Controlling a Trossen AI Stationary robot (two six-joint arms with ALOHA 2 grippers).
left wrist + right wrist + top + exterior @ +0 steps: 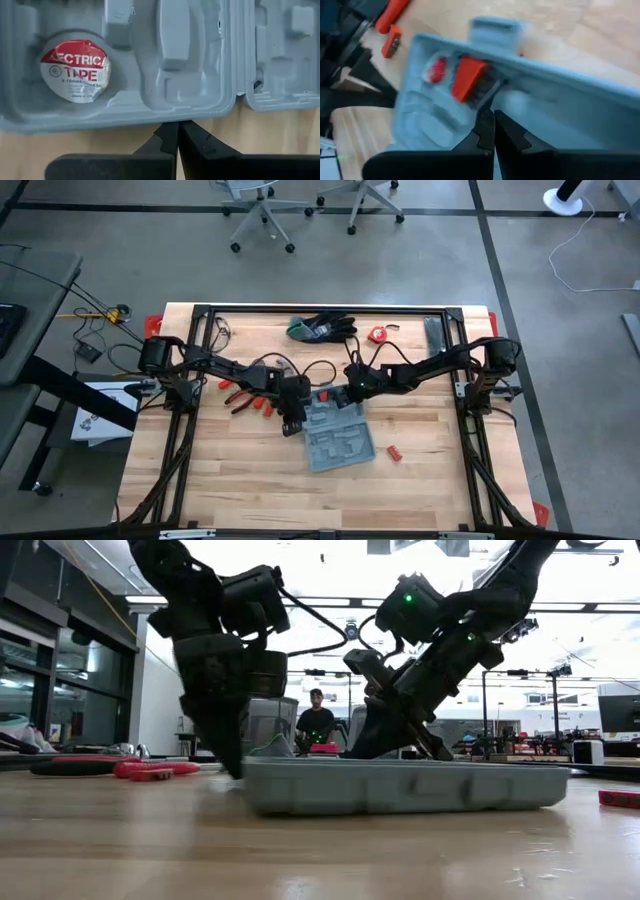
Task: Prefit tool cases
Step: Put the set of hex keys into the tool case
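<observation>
The grey-blue tool case lies open and flat on the wooden table, its moulded recesses facing up. A roll of electrical tape sits in one recess, and a red piece in another. My left gripper is shut, with its tips down at the case's left wall. My right gripper is shut too, slanting down at the case's far end. In the low view its fingers drop behind the case's near wall. My left gripper meets the outer wall of the case half that holds the tape with its shut fingertips. It slants down from the table's left, and the case lies flat on the table. My right gripper has its shut fingertips over the case's far part. Its own fingers hide the spot, so I cannot tell whether it touches.
Red-handled pliers and small red pieces lie left of the case, and another red piece lies to its right. Black-and-green gloves, a red tape measure and a dark bar lie at the far edge. A person sits beyond the table.
</observation>
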